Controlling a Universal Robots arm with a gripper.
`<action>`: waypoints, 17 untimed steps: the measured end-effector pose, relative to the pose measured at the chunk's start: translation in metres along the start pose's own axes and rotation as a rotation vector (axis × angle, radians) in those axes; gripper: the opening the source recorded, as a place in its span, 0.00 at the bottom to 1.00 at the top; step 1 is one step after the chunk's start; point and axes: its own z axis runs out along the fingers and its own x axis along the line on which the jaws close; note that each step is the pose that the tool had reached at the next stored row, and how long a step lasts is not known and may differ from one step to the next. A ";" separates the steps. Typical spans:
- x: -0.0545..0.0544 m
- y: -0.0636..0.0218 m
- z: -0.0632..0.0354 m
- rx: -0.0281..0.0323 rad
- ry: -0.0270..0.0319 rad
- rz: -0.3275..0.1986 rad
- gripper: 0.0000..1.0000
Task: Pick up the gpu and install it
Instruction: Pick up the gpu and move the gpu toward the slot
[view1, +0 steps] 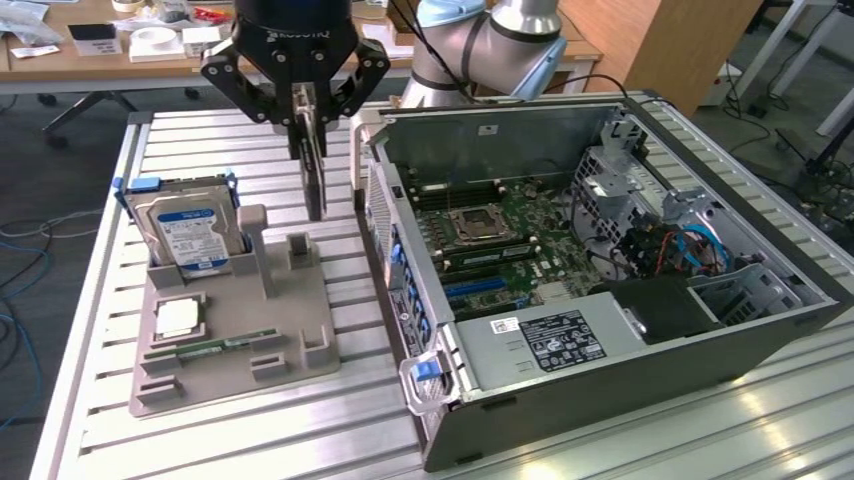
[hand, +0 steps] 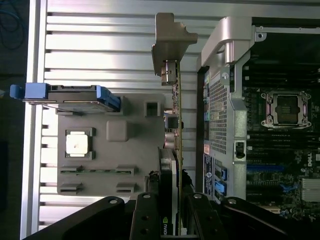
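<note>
- the gripper (view1: 310, 105) is holding the gpu (view1: 315, 170), with its black fingers pressing on the card's two flat faces.
- the gpu is hanging on edge, long side pointing down, over the grey tray (view1: 287, 330), on the tray's side nearest the computer case (view1: 641, 350); whether its lower end is clearing the tray's slot cannot be told.
- gripping it by the faces is probably keeping the thin card from twisting and leaving its long edge free.
- the card is looking thin and flat, with a dull metal bracket at one end and a circuit board's layered edge showing in the wrist view.
- the tray is looking like moulded matt grey plastic, with upright posts and shaped pockets probably holding each part in a known pose.
- the hard drive (view1: 187, 235) is standing upright in the tray on the side far from the case, silver with a blue label and blue rails.
- a square chip (view1: 178, 318) is lying flat and a green memory stick (view1: 214, 348) is standing on its long edge in the tray's pockets.
- the case is lying beside the tray with its side panel off, exposing the motherboard (view1: 507, 240).
</note>
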 end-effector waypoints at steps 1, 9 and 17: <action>-0.002 0.0000 -0.0001 0.0001 0.0001 0.000 0.27; -0.013 0.0000 -0.0001 0.0001 0.0000 0.000 0.27; -0.025 0.0001 0.0000 0.0000 0.0000 0.000 0.27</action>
